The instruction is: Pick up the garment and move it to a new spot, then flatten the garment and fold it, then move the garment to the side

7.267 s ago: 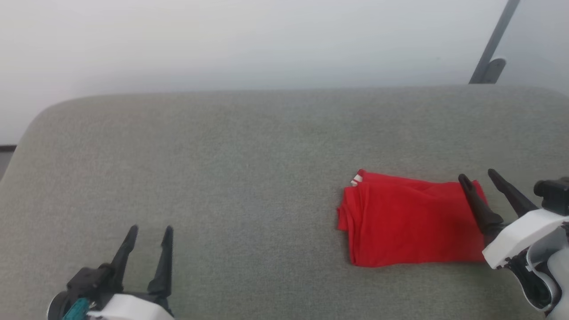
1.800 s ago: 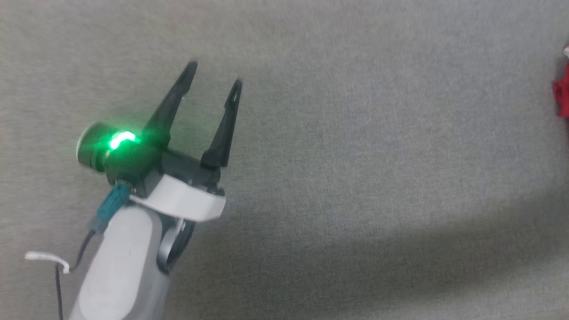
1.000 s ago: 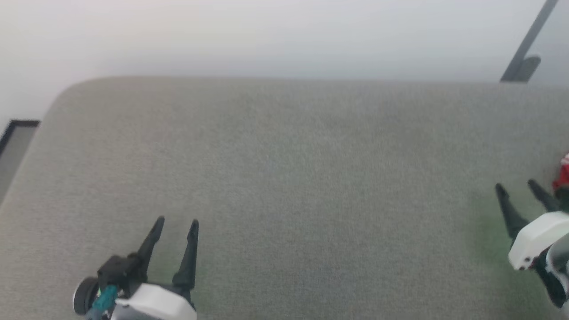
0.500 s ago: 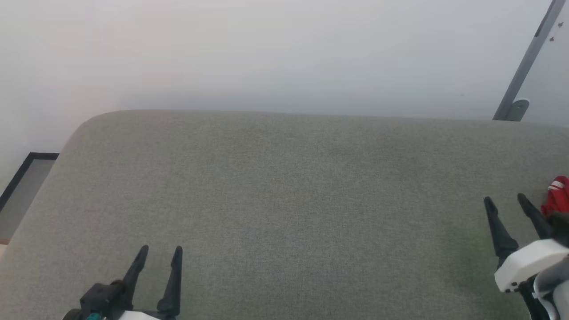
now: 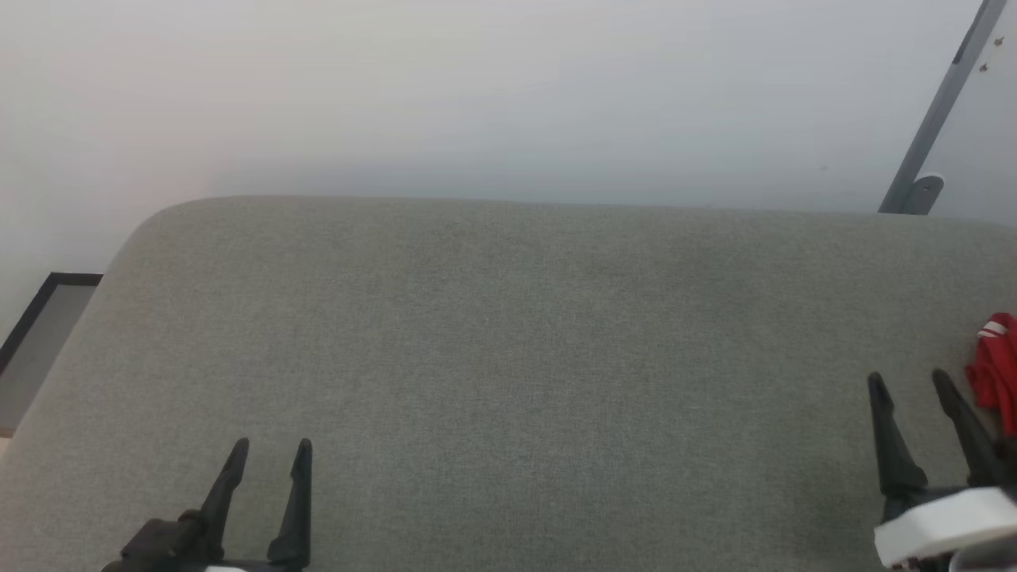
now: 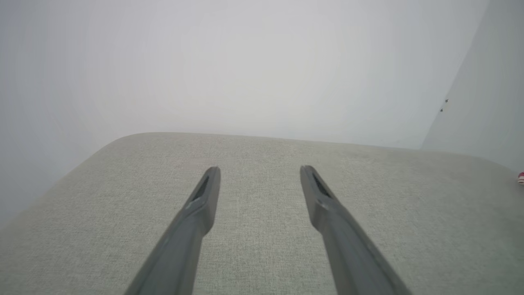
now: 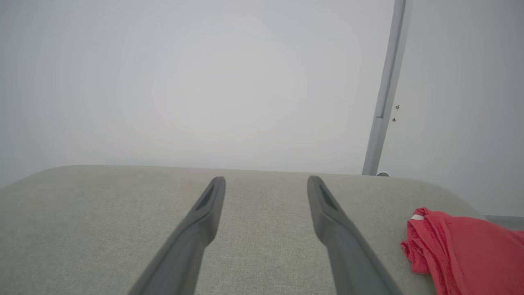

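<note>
The garment [image 5: 995, 380] lies at the frame's right edge on the grey cushion [image 5: 508, 334], just right of the right gripper [image 5: 908, 378]. That gripper and the left gripper [image 5: 272, 445], at lower left, are both spread wide and empty.

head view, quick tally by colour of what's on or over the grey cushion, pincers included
red: 1, the garment
dark: 2, the left pincer and the right pincer, both open
total: 3
</note>
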Tool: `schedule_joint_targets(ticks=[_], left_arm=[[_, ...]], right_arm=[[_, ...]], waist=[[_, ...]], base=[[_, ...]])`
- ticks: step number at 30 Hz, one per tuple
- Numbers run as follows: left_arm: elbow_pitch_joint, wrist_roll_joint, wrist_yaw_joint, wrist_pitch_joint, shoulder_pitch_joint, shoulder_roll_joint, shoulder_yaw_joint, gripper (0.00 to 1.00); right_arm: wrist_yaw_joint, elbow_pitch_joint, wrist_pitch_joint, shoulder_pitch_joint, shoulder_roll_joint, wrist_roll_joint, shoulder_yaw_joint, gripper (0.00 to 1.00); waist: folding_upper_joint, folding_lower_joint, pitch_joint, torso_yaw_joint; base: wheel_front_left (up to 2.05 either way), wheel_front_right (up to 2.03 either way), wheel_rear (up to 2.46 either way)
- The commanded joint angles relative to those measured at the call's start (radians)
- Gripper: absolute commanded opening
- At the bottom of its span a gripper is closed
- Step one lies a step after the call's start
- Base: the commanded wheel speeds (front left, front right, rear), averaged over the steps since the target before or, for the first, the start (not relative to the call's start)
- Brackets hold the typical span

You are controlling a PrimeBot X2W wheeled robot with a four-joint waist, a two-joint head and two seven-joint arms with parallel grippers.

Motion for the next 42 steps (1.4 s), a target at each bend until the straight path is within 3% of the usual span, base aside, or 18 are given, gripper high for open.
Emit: schedule_joint_targets(ticks=[1,17,42], left_arm=[[-0.014,0.002,-0.002,-0.004,0.018,-0.004,0.007,1.00],[-0.138,0.028,-0.001,-0.004,0.103,-0.024,0.015,1.00],[-0.158,0.025,-0.001,-0.004,0.103,-0.038,0.011,1.00]], right_arm=[[-0.002,-0.028,-0.002,0.028,0.014,-0.010,-0.016,1.00],[-0.002,-0.247,0.055,0.199,0.110,-0.051,-0.081,1.00],[-0.002,-0.248,0.058,0.195,0.111,-0.044,-0.066,1.00]], waist=[[-0.0001,0.0000,0.000,0.001],[-0.0001,0.0000,0.010,-0.008],[-0.0001,0.0000,0.000,-0.002]], base=[[0.00,0.00,0.00],[0.00,0.00,0.00],[0.00,0.00,0.00]])
